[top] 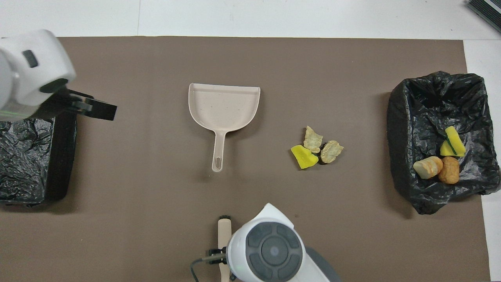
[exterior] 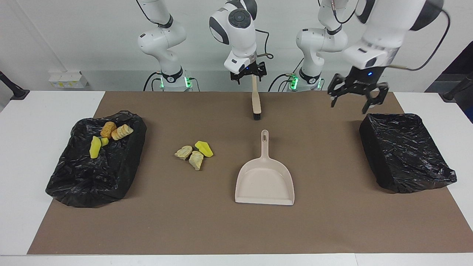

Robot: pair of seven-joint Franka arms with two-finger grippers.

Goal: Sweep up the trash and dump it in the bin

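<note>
**A:** Closest to the robots, the right hand is up over the handle of the black-bristled brush, which lies flat on the brown mat. It has not clamped on that handle.

**B:** I read this as the brush pick-up. It should grip square across the handle, lift level and keep the bristles pointing down.

**A:** Left hand is released, jaws wide, hanging over the inner rim of the empty black-bagged bin at the left arm's end. It carries nothing.

**B:** Farther out comes the loose trash: two beige lumps and a yellow sponge bit, touching one another on the mat.

**A:** The beige dustpan lies beside them, toward the left arm's end, empty.

**B:** Here's the snag: its mouth opens away from the robots and the pile sits by its shoulder. Someone likely has to turn the pan, or the brush must work the scraps round.

**A:** At the right arm's end, the other bagged bin holds four scraps. Nothing lies between pile and pan.
</note>
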